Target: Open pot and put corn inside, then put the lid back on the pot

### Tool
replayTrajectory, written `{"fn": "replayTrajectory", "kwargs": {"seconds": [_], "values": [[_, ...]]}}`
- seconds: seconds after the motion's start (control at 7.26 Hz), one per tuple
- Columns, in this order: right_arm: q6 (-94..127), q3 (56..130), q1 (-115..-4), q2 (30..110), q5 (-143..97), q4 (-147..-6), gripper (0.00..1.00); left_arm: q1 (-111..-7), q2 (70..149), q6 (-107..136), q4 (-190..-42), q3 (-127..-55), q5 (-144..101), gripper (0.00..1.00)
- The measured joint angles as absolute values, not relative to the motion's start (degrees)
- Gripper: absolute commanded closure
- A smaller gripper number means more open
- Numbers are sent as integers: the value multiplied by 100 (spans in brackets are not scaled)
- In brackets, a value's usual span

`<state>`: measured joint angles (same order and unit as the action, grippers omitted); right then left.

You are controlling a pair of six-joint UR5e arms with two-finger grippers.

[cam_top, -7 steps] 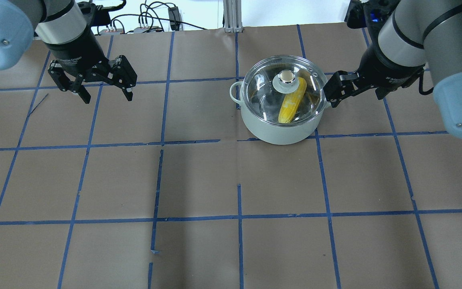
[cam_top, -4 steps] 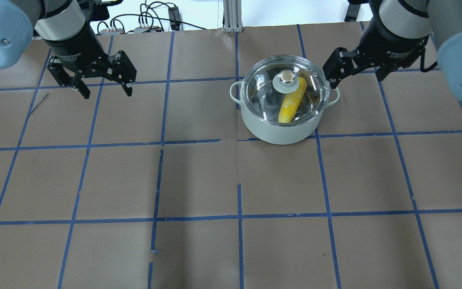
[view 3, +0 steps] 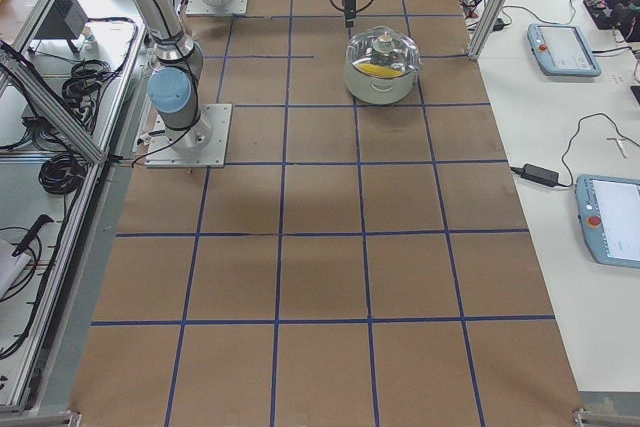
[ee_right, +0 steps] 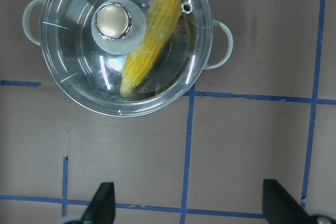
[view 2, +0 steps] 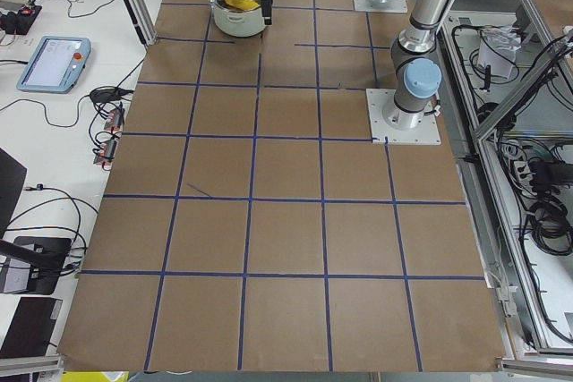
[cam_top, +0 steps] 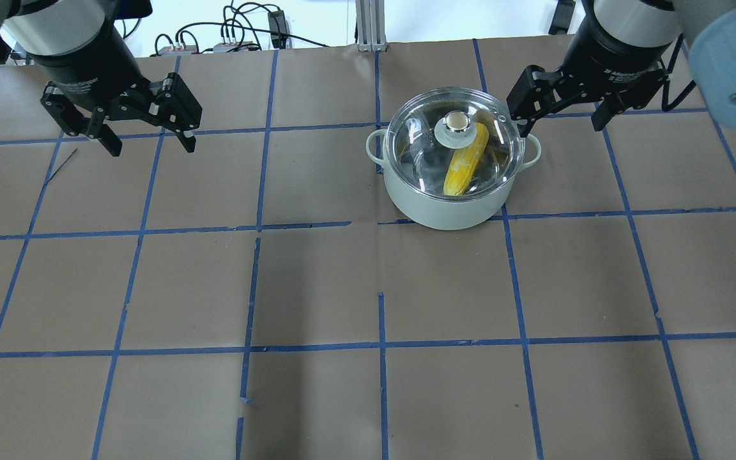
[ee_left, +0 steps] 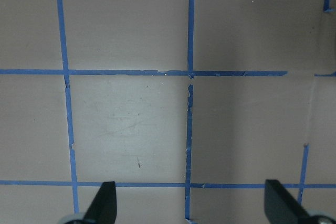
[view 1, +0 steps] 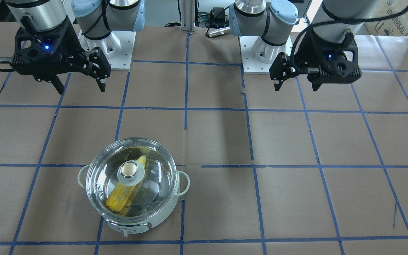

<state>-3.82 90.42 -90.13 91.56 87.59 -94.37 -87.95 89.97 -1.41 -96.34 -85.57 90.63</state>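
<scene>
All 3 steps appear done: corn (cam_top: 464, 167) lies inside pot (cam_top: 435, 207), upper right of overhead view, lid (cam_top: 455, 126) seated; left jaws and right jaws spread, empty.

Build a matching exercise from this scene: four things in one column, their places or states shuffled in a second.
Column one:
1. corn
2. lid
3. left gripper
4. right gripper

Column two:
A. open, over the half of the table that holds the pot
B. seated on the pot's rim
C. open, over the half without the pot
D. lying inside the pot

Pairs: 1-D, 2-B, 3-C, 4-A
</scene>
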Motion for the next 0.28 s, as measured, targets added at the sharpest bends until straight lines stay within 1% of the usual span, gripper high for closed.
{"fn": "replayTrajectory", "kwargs": {"seconds": [0.28], "values": [[-386,9103,-9015,9162,8666,-9437,0,-8772,8838,-182,-9448,-8802,9053,0]]}}
